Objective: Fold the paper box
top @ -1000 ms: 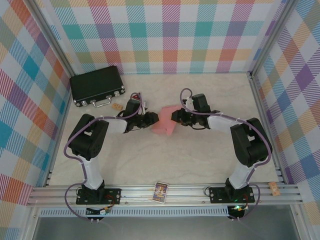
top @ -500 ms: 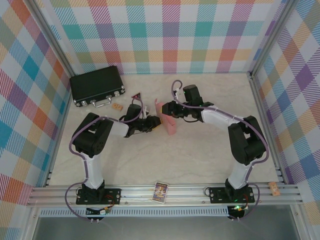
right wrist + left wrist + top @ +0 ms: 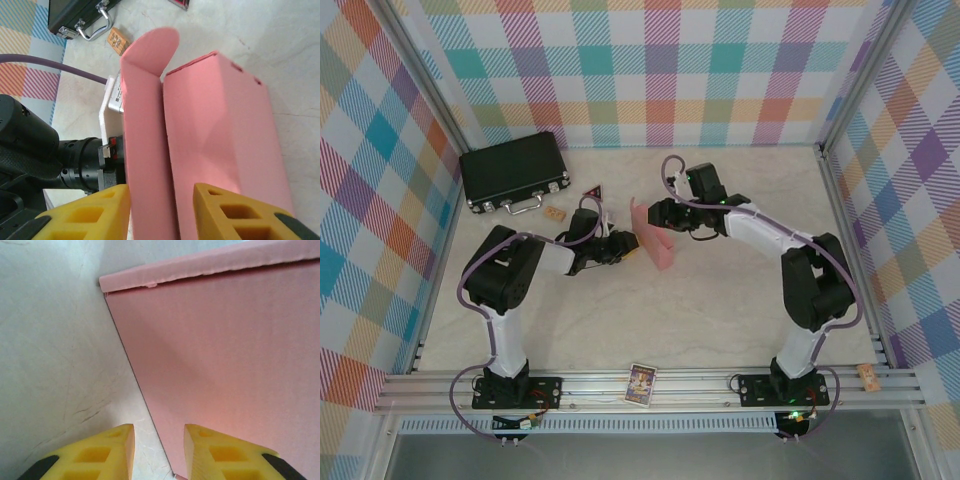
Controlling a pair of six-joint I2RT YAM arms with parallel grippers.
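Six entries, left to right as seen from above.

1. Case (image 3: 515, 170): black, latched, at 10 o'clock on the counter (image 3: 720, 310). Well apart from the work, so no hazard is judged.
2. Tile (image 3: 555, 212): small, tan, just beside the case and near the left arm (image 3: 545, 255). A wide swing of that arm could sweep it away.
3. Card (image 3: 593, 192): triangular, dark, at 2 o'clock of the tile. Same hazard.
4. Left hand (image 3: 158, 432): at 9 o'clock of the box (image 3: 658, 245), low over the counter. Fingers (image 3: 220, 452) are part-way apart, astride the box's lower edge. Bare counter shows between one finger and the panel, so whether it truly pinches cannot be told. Risk: from a loose hold, the thin board could slide out.
5. Box: pink, mid-counter, stood on a narrow edge between both hands and partly formed. The rounded flap (image 3: 150, 50) is raised at 11 o'clock and not tucked. Risk: it topples flat if both holds slacken together, and a push off the score lines would crease a wall.
6. Right hand (image 3: 161, 190): at 12 o'clock of the box. Fingers (image 3: 240, 215) are fairly apart with the flap wall and body between them; contact cannot be told. Risk: closing here would squash the walls together, and the two hands sit near enough to knock.
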